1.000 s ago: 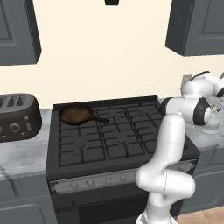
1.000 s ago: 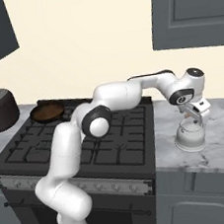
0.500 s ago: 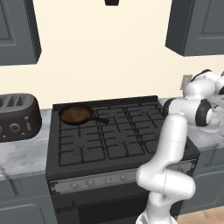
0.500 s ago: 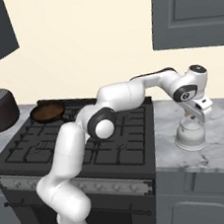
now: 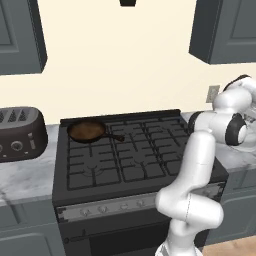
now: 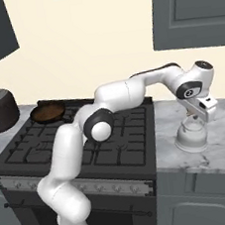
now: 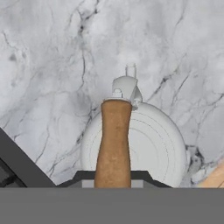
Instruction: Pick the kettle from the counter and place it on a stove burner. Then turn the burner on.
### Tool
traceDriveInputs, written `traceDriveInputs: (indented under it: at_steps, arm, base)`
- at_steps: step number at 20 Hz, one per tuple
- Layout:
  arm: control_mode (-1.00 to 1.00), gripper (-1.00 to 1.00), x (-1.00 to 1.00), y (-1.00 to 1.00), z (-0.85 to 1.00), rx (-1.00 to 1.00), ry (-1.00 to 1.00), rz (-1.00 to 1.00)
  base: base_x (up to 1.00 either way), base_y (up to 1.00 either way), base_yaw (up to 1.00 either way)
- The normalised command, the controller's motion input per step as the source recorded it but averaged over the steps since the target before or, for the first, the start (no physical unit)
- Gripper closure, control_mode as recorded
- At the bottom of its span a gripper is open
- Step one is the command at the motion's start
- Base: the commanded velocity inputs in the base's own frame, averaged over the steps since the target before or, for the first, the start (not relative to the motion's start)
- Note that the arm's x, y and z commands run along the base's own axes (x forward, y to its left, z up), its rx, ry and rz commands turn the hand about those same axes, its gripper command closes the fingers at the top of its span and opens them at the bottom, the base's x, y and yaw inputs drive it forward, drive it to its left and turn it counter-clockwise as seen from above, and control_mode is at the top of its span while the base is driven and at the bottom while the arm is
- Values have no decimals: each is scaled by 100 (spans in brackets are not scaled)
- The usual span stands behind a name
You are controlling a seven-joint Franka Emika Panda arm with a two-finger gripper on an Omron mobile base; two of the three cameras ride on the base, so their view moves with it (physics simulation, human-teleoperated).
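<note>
In the left base view, the white arm is seen reaching far to its right, off the black gas range [image 5: 130, 155] and over the white-grey veined marble counter [image 5: 235, 156]. The range's round black burners with cast-iron grate bars [image 5: 145, 160] lie well to the left of the hand and are bare, apart from a dark brown round frying pan [image 5: 86, 131] on the rear left one — so free room is left for a landing spot.

In the right base view, the two-finger gripper [image 6: 199, 118] is held directly above the small squat silvery-white metal kettle [image 6: 191, 136], pointing down at the top of its arched handle. The kettle is standing upright on the counter just beside the range's right edge, which keeps the carry to a burner short.

In the hand view, the brown wooden handle piece [image 7: 113, 144] runs straight up from between the fingertips, with the domed body and short spout beyond it. The jaws are drawn together on that wooden piece — the grip is judged to be taken there because it sits over the kettle's middle, so the kettle should hang level. The kettle is not yet lifted.
</note>
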Motion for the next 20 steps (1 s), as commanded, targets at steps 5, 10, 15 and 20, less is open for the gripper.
traceDriveInputs:
  at_steps: [5, 10, 15, 20]
  arm:
    - [-100, 100, -37, 41, 38, 0, -4, 0]
    - [-100, 100, -29, 60, 12, -1, 0, 0]
    - [-100, 100, -14, 55, 34, -3, 0, 0]
    - [-100, 100, -8, 40, 44, -4, 0, 0]
  base:
    - [0, 0, 0]
    - [0, 0, 0]
    - [0, 0, 0]
    - [0, 0, 0]
